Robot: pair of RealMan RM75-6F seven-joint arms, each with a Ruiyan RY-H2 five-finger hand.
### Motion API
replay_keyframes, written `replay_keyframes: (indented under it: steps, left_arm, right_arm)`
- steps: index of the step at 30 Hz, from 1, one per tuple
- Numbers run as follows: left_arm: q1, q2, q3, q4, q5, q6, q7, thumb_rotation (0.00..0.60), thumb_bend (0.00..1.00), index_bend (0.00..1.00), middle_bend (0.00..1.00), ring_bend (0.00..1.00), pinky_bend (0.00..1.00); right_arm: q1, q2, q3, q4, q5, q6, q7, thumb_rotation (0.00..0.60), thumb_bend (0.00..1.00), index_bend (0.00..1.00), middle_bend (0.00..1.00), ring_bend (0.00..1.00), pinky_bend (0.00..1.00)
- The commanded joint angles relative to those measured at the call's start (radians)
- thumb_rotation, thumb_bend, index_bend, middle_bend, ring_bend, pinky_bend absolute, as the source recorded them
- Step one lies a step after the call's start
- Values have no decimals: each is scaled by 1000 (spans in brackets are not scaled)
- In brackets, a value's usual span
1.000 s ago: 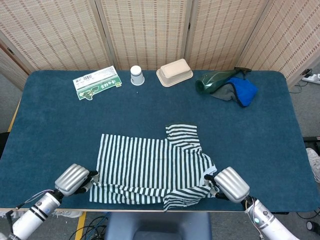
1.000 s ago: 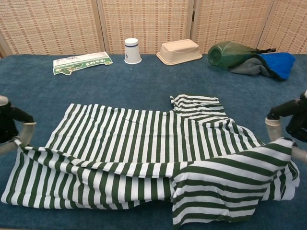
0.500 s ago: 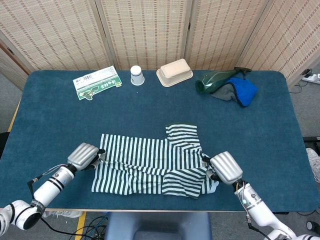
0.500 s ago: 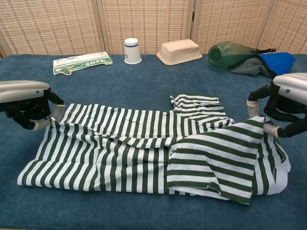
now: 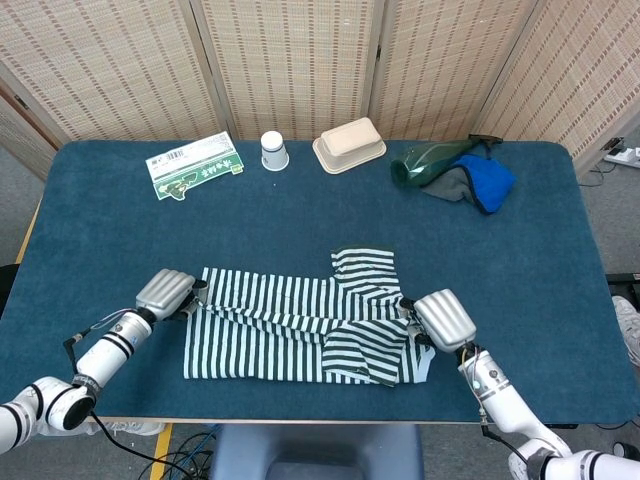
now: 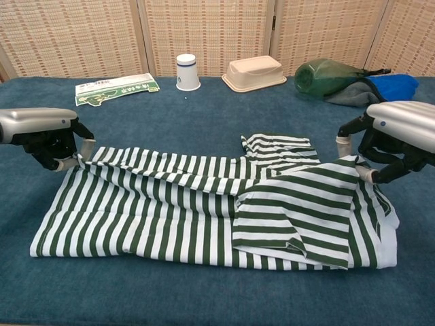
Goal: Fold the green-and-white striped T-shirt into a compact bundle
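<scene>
I had the left hand (image 6: 47, 139) pinching the T-shirt (image 5: 300, 325) hem, w/ the right hand (image 6: 391, 139) gripping the shoulder, so the near half laid over evenly. Shirt sat near the desk (image 5: 120, 240) front edge, approx. centre.

A paper cup (image 5: 274, 151) is set between a green-printed packet (image 5: 195, 165) and a beige container (image 5: 349, 145). Farther right of the cup, a green bottle (image 5: 432, 161) is laid against blue-grey cloth (image 5: 484, 183).

Soft matt cloth T-shirt (image 5: 300, 325), napped blue table covering (image 5: 520, 270), glossy silver hands (image 5: 165, 292)
</scene>
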Motion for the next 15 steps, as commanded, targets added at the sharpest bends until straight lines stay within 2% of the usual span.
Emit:
replay_keyframes:
  steps: [1,15]
  left_arm:
    - [-20,-14,-8,23,-23,-22,16,600,514,565,926,826,982]
    - [-91,-68,-23,131,-140,-116,79,600,514,556,924,824,980]
  right_arm:
    - [10,-12,8,13,6,-2,-8,600,568,691,942,1000,1000]
    - [42,-56,41,85,62,-10,-31,600,567,691,942,1000,1000]
